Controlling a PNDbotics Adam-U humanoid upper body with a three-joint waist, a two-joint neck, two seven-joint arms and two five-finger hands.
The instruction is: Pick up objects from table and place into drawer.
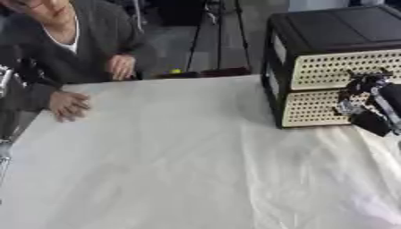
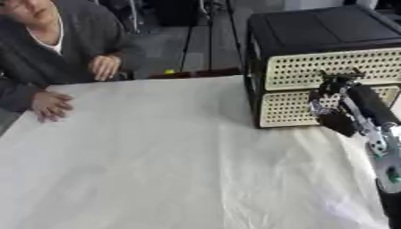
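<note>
A black drawer unit [image 2: 313, 27] with two cream perforated drawer fronts stands at the table's far right. My right hand [image 2: 333, 100] is raised against the fronts, about where the upper drawer [image 2: 329, 67] meets the lower drawer [image 2: 286, 109]. Its fingers look curled there, but blur hides whether they hold a handle. Both drawers appear closed. No loose object shows on the white cloth [image 1: 180, 156]. At the left edge, part of my left hand shows.
A person sits at the far left with one hand [image 1: 69, 105] resting on the table's corner. Dark stands and a small yellow thing [image 1: 176, 71] lie on the floor beyond the far edge.
</note>
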